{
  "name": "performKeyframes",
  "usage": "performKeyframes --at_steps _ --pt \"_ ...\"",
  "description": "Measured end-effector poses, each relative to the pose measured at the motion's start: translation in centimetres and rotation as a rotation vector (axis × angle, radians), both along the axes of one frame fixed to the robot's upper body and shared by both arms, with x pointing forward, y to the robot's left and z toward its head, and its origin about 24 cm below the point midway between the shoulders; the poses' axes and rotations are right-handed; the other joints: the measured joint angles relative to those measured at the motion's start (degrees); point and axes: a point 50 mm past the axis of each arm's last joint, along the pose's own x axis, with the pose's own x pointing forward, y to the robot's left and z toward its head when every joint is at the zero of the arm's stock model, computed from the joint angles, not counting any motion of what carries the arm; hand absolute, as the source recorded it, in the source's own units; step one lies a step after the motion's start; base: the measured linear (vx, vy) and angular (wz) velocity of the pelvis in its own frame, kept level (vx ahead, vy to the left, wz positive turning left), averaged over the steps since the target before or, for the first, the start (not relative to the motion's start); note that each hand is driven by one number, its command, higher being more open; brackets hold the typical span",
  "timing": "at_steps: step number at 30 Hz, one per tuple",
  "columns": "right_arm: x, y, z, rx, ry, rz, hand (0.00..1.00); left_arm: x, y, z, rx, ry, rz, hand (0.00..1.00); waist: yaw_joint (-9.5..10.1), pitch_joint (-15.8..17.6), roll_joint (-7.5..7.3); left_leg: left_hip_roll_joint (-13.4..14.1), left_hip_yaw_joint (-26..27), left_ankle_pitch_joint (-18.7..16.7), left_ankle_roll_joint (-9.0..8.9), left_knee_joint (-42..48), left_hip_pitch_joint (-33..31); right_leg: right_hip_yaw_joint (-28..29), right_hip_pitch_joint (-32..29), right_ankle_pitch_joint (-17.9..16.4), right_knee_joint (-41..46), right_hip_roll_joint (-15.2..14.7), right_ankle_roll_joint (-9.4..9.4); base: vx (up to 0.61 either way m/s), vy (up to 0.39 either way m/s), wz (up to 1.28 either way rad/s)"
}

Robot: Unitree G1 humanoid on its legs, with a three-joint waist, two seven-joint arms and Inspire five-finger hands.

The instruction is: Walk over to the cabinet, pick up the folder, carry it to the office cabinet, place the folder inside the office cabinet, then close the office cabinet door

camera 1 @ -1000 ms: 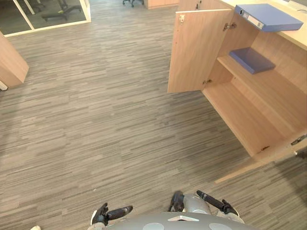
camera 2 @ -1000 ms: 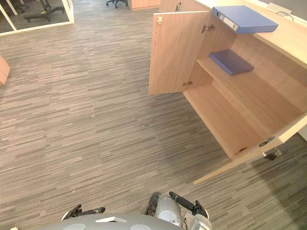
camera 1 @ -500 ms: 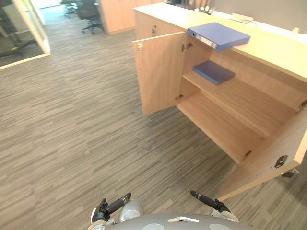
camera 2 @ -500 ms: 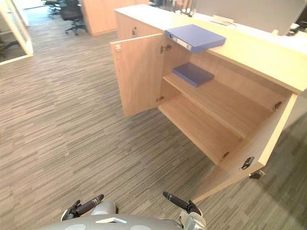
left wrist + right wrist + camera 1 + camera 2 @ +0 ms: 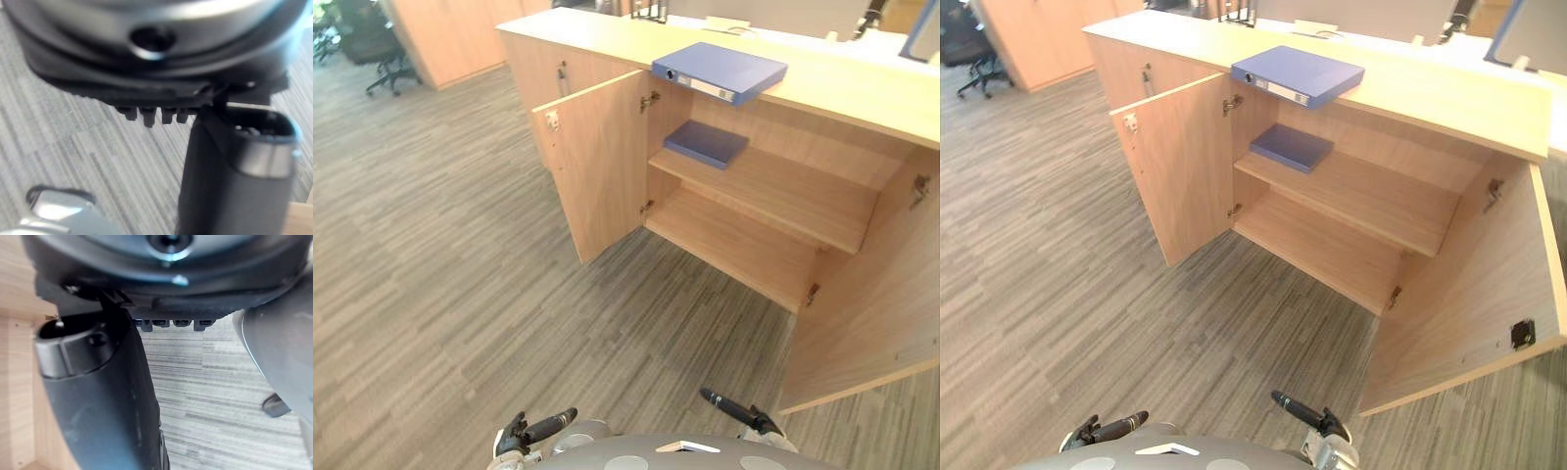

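Folder number one, a blue folder, lies flat on the wooden top of the cabinet in the upper middle of the frame, one corner jutting past the front edge; neither hand touches it. Both arms hang low at the bottom edge of the head views. The left hand sits at the lower left with its fingers stretched out straight and holding nothing, and the right hand at the lower right is the same, straight-fingered and empty, pointing toward the upper left. The left hand is well apart from the cabinet, but the right hand is close to its open right door. In the left wrist view the thumb stands out over bare carpet, in the right one between the cabinet's wood and the carpet. There are two folders in all: the second folder, also blue, lies flat on the left end of the shelf inside the cabinet, below the first. Two doors stand open, the left door swung out toward the frame's left and the right door at the right edge. One shelf splits the inside into two compartments. Grey striped carpet covers the floor, and one black office chair stands at the upper left beside more wooden units.
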Motion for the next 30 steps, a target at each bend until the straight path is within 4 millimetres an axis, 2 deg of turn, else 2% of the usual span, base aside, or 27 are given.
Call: performKeyframes --at_steps 1,2,4,5,6,8,10,11,12,13,14,15,16,19,21,23,24,25,28,30 --pt "0.3 -0.3 0.2 -0.010 -0.018 -0.018 1.00 -0.6 0.0 -0.1 -0.002 0.015 -0.009 1.00 -0.60 0.07 0.25 -0.40 1.04 -0.06 0.26 -1.09 2.06 -3.18 -2.62 0.74 6.72 -1.58 -2.96 0.10 0.179 -0.35" --pt "0.1 -0.5 0.2 -0.009 -0.016 -0.042 1.00 -1.2 -0.1 -0.2 -0.005 0.034 -0.015 1.00 -0.88 -0.03 0.40 -0.35 1.97 0.13 0.58 -3.44 4.93 -8.20 -3.18 0.32 10.11 -2.12 -3.85 0.11 0.174 -0.35" --pt "-0.1 -0.7 0.2 -0.013 -0.011 -0.055 1.00 -1.8 -0.1 -0.2 -0.008 0.045 -0.017 1.00 -0.90 -0.27 0.39 0.12 3.09 0.39 0.70 -5.99 7.65 -14.83 -3.44 -0.76 10.44 -1.94 -4.07 0.09 0.079 -0.43" --pt "-0.1 -0.7 0.2 -0.016 -0.013 -0.055 1.00 -2.0 -0.1 -0.2 -0.013 0.048 -0.019 1.00 -1.06 -0.34 0.57 0.64 4.16 0.41 0.66 -6.97 8.40 -18.23 -4.20 -2.66 9.57 -1.37 -2.71 0.08 -0.012 -0.62" --pt "0.1 -0.7 0.2 -0.015 -0.019 -0.055 1.00 -2.1 -0.3 -0.2 -0.018 0.054 -0.018 1.00 -1.57 -0.16 1.04 1.58 5.20 0.45 0.59 -7.33 8.63 -19.97 -5.00 -4.03 7.06 0.70 -1.67 0.09 -0.057 -0.59" --pt "0.1 -0.5 0.2 -0.009 -0.022 -0.064 1.00 -1.8 -0.6 -0.3 -0.025 0.047 -0.022 1.00 -1.95 0.56 1.89 3.26 5.78 0.72 0.12 -8.43 9.39 -22.84 -6.32 -4.93 4.11 3.64 -1.46 0.07 -0.106 -0.39" --pt "-0.1 -0.2 0.1 0.009 -0.014 -0.079 1.00 -1.0 -0.7 -0.2 -0.026 0.029 -0.028 1.00 -1.83 1.69 1.93 4.53 7.06 1.18 -1.16 -10.29 11.23 -24.75 -8.04 -4.81 1.82 5.76 -1.37 0.06 -0.144 -0.30" --pt "0.0 0.2 0.0 0.015 -0.015 -0.066 1.00 -0.7 -0.3 -0.1 -0.017 0.021 -0.031 1.00 -1.91 2.14 0.88 4.66 7.41 1.17 -2.16 -10.96 12.05 -25.78 -8.30 -4.32 -1.60 6.13 -1.60 0.10 -0.225 -0.18" --pt "0.2 0.8 -0.1 0.029 -0.013 -0.046 1.00 -0.2 0.2 0.0 -0.001 0.008 -0.034 1.00 -1.98 2.55 -0.94 4.45 7.19 -0.03 -3.22 -11.05 13.17 -25.85 -8.13 -1.99 -4.93 6.01 -4.12 0.13 -0.283 -0.09" --pt "0.1 0.8 -0.1 0.030 -0.011 -0.042 1.00 -0.1 0.1 0.0 -0.004 0.008 -0.033 1.00 -1.97 2.28 -1.54 4.98 6.72 -0.32 -3.83 -11.04 13.23 -26.21 -7.95 -2.14 -5.03 6.71 -5.14 0.15 -0.227 0.00" --pt "0.1 0.8 -0.1 0.026 -0.011 -0.033 1.00 0.0 0.1 0.0 -0.004 0.005 -0.040 1.00 -1.99 1.71 -1.22 5.56 6.28 -0.34 -4.18 -11.31 13.10 -26.87 -7.85 -2.52 -5.43 7.33 -5.53 0.17 -0.216 0.16" --pt "0.4 0.7 0.0 0.019 -0.022 -0.020 1.00 0.9 -0.3 0.1 -0.006 -0.019 -0.057 1.00 -1.93 1.67 -0.57 6.72 4.61 -0.23 -5.44 -12.45 12.93 -28.67 -7.41 -3.76 -6.53 8.77 -6.15 0.22 -0.256 0.24" --pt "0.4 0.6 0.1 0.017 -0.022 -0.019 1.00 1.4 -0.5 0.2 -0.008 -0.032 -0.062 1.00 -1.81 1.62 -0.41 6.96 3.86 0.05 -5.88 -13.03 13.00 -29.12 -6.90 -4.11 -7.09 9.44 -6.32 0.26 -0.292 0.38" --pt "0.1 0.7 0.0 0.015 -0.007 -0.005 1.00 2.6 -1.0 0.5 -0.008 -0.081 -0.075 1.00 -1.67 1.24 0.00 10.09 -0.14 0.02 -6.81 -13.74 13.27 -32.22 -4.18 -5.28 -10.48 13.40 -7.39 0.20 -0.230 0.35" --pt "-0.1 0.7 -0.1 0.018 0.003 -0.008 1.00 3.0 -1.2 0.6 -0.012 -0.090 -0.085 1.00 -1.79 0.91 0.48 12.84 -2.41 -1.27 -8.35 -10.62 12.74 -33.80 -0.88 -5.37 -14.27 16.55 -7.52 0.18 -0.146 0.28" --pt "-0.1 0.9 -0.1 0.010 0.010 0.029 1.00 3.3 -0.8 0.7 -0.006 -0.108 -0.084 1.00 -1.62 0.49 0.77 16.23 -4.81 -5.04 -10.08 6.66 5.74 -34.15 2.74 -4.86 -18.77 19.99 -7.59 0.20 -0.162 0.04" --pt "0.1 1.0 -0.1 0.007 0.008 0.045 1.00 3.4 -0.6 0.9 0.001 -0.116 -0.079 1.00 -1.45 0.66 0.55 18.85 -5.16 -5.06 -10.34 22.16 -0.62 -34.09 4.91 -4.02 -21.24 21.85 -8.28 0.23 -0.139 -0.20" --pt "0.1 1.0 -0.1 0.005 0.010 0.049 1.00 3.3 -0.5 0.9 0.005 -0.114 -0.074 1.00 -1.43 0.45 0.98 20.01 -4.71 -4.97 -10.19 28.40 -3.08 -33.78 6.78 -3.49 -22.73 22.73 -8.81 0.22 -0.085 -0.29" --pt "0.4 1.2 -0.1 0.001 0.010 0.066 1.00 3.5 -0.4 1.0 0.009 -0.122 -0.070 1.00 -0.41 0.68 0.63 20.82 -2.00 -5.43 -9.39 34.04 -6.73 -30.74 11.11 -2.82 -25.46 23.10 -8.84 0.23 0.051 -0.42" --pt "1.1 1.5 0.0 0.007 0.001 0.074 1.00 3.5 -0.5 1.0 0.010 -0.121 -0.075 1.00 0.84 0.79 0.56 20.27 -1.35 -6.19 -8.13 30.52 -8.91 -28.12 11.92 -2.56 -25.32 21.81 -8.42 0.24 0.212 -0.76"
